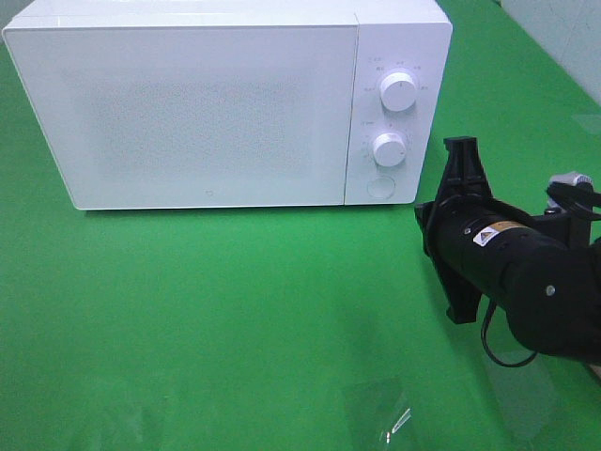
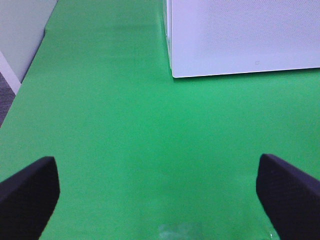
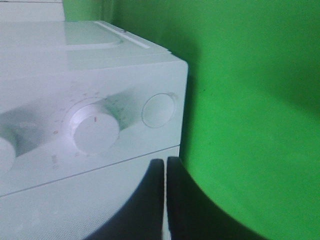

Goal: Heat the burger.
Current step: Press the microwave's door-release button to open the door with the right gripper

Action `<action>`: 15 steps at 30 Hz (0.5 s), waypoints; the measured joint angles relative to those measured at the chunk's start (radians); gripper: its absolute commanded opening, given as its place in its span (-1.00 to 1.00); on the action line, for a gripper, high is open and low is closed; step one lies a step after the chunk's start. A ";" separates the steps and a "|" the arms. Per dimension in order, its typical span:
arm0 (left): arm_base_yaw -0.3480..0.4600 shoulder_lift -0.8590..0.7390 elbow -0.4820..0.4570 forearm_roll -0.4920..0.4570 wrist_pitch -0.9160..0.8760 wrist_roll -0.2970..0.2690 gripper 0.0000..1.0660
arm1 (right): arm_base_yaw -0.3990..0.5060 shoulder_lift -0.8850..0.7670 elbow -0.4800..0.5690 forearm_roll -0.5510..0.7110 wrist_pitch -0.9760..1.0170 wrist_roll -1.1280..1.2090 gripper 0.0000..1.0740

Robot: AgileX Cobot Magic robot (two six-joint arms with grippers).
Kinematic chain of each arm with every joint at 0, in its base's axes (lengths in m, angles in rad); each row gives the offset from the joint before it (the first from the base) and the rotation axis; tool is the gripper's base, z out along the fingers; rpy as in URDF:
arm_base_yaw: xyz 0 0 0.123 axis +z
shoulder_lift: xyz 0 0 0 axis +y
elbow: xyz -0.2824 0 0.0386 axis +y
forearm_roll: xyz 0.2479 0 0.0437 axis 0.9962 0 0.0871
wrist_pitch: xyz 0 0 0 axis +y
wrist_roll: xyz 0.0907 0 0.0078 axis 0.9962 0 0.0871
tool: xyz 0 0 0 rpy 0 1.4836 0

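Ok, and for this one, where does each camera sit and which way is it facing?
Exterior high: above the front of the table, looking down at the closed microwave; the right arm and right gripper show just off its right end.
Left wrist: high over the table, facing the microwave's front corner; the left gripper shows, fingers spread.
Right wrist: close to the control panel, facing a knob and the round button; its shut fingers show.
Shared: all three see the microwave; none shows the burger.

The microwave (image 1: 188, 103) stands far back on the table (image 1: 235, 310), right claw (image 1: 460, 147) beside its right end.
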 measured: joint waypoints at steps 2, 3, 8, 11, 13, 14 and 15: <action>0.000 0.000 0.000 -0.001 0.000 0.000 0.88 | -0.002 0.014 -0.009 -0.006 0.000 0.014 -1.00; 0.000 0.000 0.000 -0.001 0.000 0.000 0.88 | -0.005 0.043 -0.026 -0.017 0.001 0.033 -1.00; 0.000 0.000 0.000 -0.001 0.000 0.000 0.88 | -0.009 0.104 -0.066 -0.029 0.003 0.061 -1.00; 0.000 0.000 0.000 -0.001 0.000 0.000 0.88 | -0.042 0.151 -0.106 -0.073 0.007 0.085 -1.00; 0.000 0.000 0.000 -0.001 0.000 0.000 0.88 | -0.060 0.167 -0.127 -0.104 0.007 0.092 -1.00; 0.000 0.000 0.000 -0.001 0.000 0.000 0.88 | -0.060 0.167 -0.127 -0.104 0.007 0.092 -1.00; 0.000 0.000 0.000 -0.001 0.000 0.000 0.88 | -0.076 0.185 -0.150 -0.129 0.007 0.101 -1.00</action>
